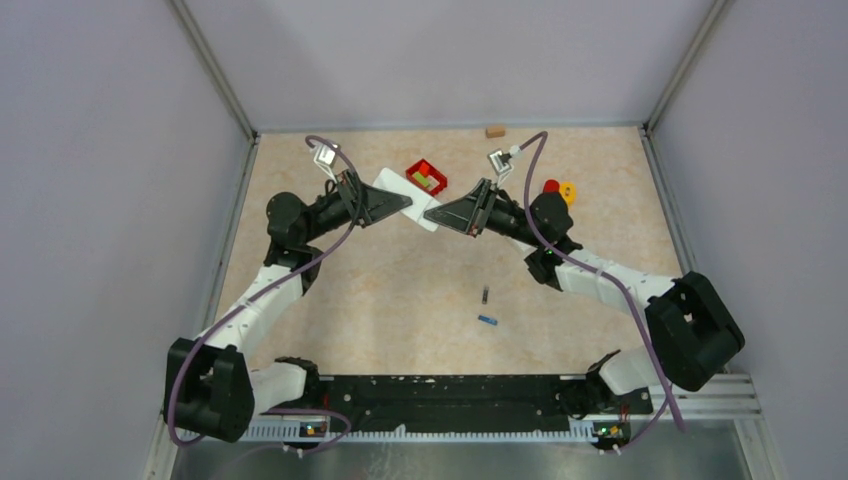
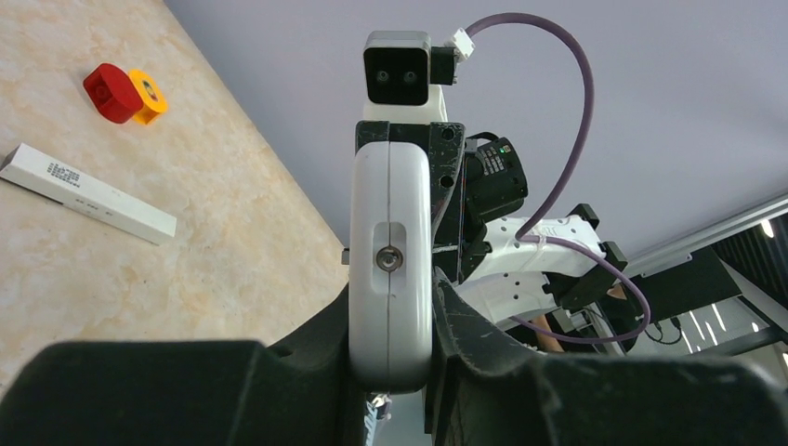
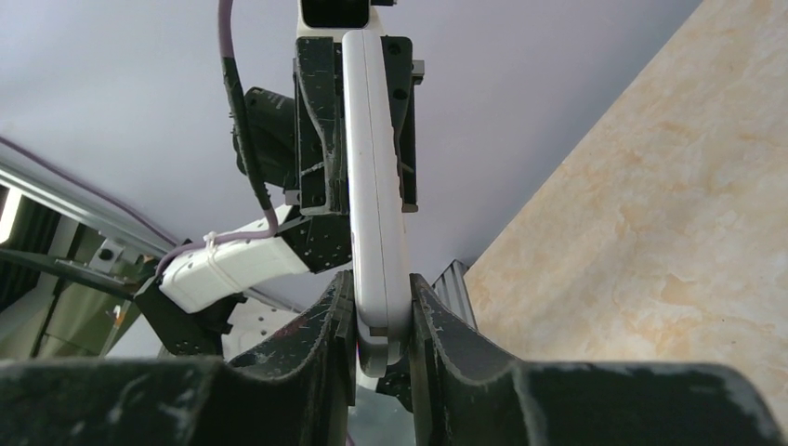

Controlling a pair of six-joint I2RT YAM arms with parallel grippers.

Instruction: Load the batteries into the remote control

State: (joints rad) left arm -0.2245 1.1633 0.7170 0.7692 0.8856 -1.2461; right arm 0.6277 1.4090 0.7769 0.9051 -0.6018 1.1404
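A white remote control (image 1: 392,186) hangs in the air between both arms at the back of the table. My left gripper (image 1: 403,205) is shut on one end, and the left wrist view shows the remote's (image 2: 390,232) rounded body with a screw clamped between the dark fingers of that gripper (image 2: 390,311). My right gripper (image 1: 433,213) is shut on the other end, and the right wrist view shows the remote (image 3: 376,204) edge-on, squeezed between the fingers of that gripper (image 3: 376,311). Two batteries lie on the table in front: a dark one (image 1: 486,295) and a blue one (image 1: 487,321).
A red box (image 1: 427,177) with a green piece sits behind the remote. Red and yellow pieces (image 1: 558,188) lie by the right arm, and a wooden block (image 1: 494,131) lies at the back wall. A long white bar with small print (image 2: 88,193) lies on the table.
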